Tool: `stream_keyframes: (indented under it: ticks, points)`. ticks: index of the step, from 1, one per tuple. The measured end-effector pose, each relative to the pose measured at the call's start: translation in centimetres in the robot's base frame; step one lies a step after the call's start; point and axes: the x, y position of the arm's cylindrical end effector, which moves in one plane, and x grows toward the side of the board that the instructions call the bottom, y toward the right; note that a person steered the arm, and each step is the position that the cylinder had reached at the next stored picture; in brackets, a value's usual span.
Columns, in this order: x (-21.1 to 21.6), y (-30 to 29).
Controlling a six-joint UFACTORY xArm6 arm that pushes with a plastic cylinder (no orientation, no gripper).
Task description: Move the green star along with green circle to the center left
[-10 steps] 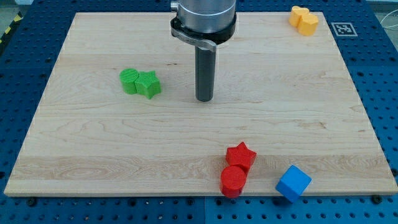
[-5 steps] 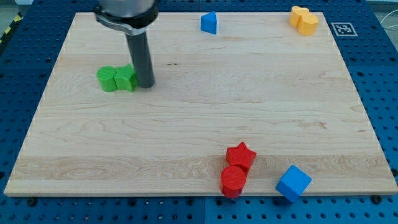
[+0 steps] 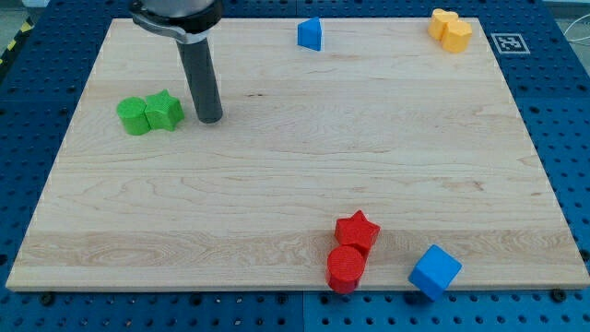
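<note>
Pale wooden board (image 3: 277, 212) on blue perforated table (image 3: 572, 138). Small blue block (image 3: 311, 34) with pointed top near board's 12 o'clock edge. Two yellow blocks (image 3: 449, 29), touching, at 1 o'clock corner; shapes unclear. Red star (image 3: 358, 231) near 6 o'clock edge, red cylinder (image 3: 347, 268) touching it at its 7 o'clock. Blue cube (image 3: 434, 271) at 5 o'clock, near red pair but apart, close to board's edge. Black-and-white marker tag (image 3: 510, 42) on table beyond 1 o'clock corner.
</note>
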Motion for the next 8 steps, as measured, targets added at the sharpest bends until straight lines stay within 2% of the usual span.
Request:
stream_keyframes:
  ticks: [4,8]
  points:
    - [-0.1,-1.3]
    - [0.9,-5.4]
